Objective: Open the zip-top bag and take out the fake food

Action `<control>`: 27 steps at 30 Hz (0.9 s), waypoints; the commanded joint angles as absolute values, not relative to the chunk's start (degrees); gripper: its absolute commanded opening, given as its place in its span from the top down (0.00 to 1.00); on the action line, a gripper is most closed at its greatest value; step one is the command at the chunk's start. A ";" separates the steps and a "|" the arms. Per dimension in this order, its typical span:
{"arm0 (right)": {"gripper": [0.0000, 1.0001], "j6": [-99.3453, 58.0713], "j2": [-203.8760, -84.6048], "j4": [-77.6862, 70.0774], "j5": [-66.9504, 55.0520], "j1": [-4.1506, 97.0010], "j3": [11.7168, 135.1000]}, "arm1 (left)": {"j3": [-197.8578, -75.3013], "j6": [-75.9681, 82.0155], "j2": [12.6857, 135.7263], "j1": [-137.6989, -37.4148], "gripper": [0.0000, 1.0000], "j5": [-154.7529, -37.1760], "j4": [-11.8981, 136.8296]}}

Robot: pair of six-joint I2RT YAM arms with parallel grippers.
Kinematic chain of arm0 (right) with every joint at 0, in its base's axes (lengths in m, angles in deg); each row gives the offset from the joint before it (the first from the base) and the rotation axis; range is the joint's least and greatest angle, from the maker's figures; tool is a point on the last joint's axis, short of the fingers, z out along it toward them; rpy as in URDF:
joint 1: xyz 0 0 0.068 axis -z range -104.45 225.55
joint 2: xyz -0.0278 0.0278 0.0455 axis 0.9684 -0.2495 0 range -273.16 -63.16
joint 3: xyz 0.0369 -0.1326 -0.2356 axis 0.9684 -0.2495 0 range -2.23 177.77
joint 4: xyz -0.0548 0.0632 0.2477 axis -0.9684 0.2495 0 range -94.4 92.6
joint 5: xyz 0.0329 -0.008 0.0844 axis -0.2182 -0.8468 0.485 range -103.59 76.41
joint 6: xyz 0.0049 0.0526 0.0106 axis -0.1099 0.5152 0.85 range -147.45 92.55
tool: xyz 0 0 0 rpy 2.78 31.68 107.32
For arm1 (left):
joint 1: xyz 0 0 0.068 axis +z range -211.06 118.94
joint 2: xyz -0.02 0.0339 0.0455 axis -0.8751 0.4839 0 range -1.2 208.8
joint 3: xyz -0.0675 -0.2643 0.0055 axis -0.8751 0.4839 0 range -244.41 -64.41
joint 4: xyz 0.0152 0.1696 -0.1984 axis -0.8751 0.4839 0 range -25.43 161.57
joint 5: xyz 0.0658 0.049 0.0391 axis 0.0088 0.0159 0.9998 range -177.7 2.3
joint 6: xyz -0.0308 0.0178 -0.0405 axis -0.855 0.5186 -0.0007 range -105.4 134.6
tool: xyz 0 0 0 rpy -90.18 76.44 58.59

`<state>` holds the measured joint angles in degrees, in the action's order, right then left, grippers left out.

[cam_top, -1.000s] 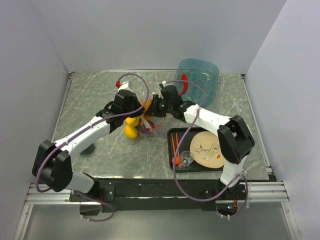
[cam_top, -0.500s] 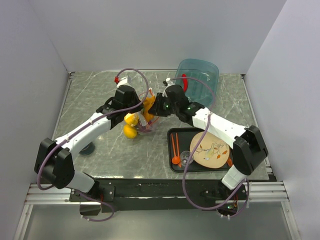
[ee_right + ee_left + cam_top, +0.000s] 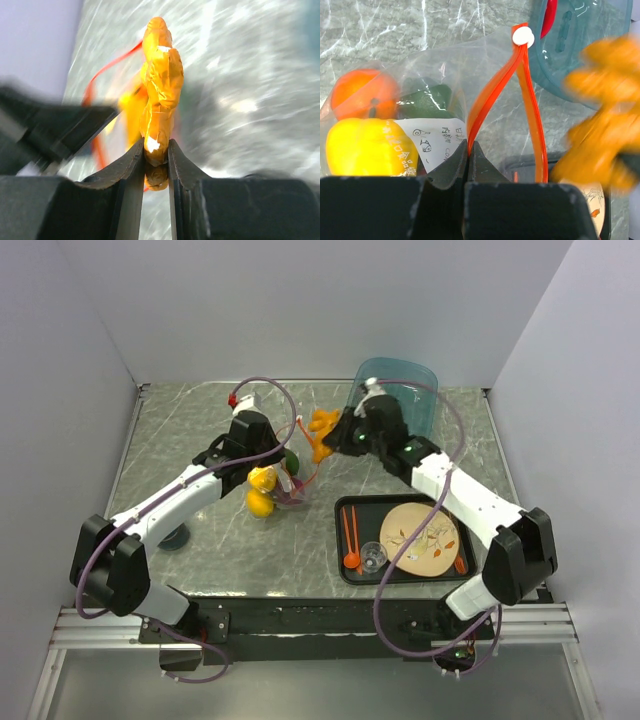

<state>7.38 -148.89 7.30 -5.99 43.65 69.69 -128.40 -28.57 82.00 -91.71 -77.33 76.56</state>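
The clear zip-top bag (image 3: pixel 285 472) stands open on the table; its orange-red zip strip (image 3: pixel 492 95) forms an open loop. My left gripper (image 3: pixel 470 146) is shut on one side of the strip and holds the bag up. Inside the bag are a yellow piece (image 3: pixel 367 147), an orange one (image 3: pixel 362 95) and a green one (image 3: pixel 427 100). My right gripper (image 3: pixel 156 150) is shut on an orange lumpy fake food piece (image 3: pixel 160 90), lifted clear of the bag, above and to its right (image 3: pixel 322 430).
A translucent blue tub (image 3: pixel 400 400) with a red piece inside lies at the back right. A black tray (image 3: pixel 345 508) at front right holds a patterned plate (image 3: pixel 425 538), orange spoon and sticks, and a small clear cup (image 3: pixel 373 556).
My right gripper has pulled the orange piece up out of the bag and moved back and right toward the tub. My left gripper has kept its hold on the zip strip.
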 commanded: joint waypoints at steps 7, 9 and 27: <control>0.94 6.39 -161.58 3.50 -20.26 58.49 80.38 | -128.48 -28.73 80.45 -91.38 0.99 -78.64 77.75; 0.93 5.51 -166.66 4.12 -24.21 59.46 84.42 | -128.57 -28.73 80.28 -91.38 0.99 -79.44 78.10; 0.35 3.22 -171.59 18.99 -14.31 62.29 99.32 | -126.81 -29.16 77.81 -91.73 0.99 -83.92 77.40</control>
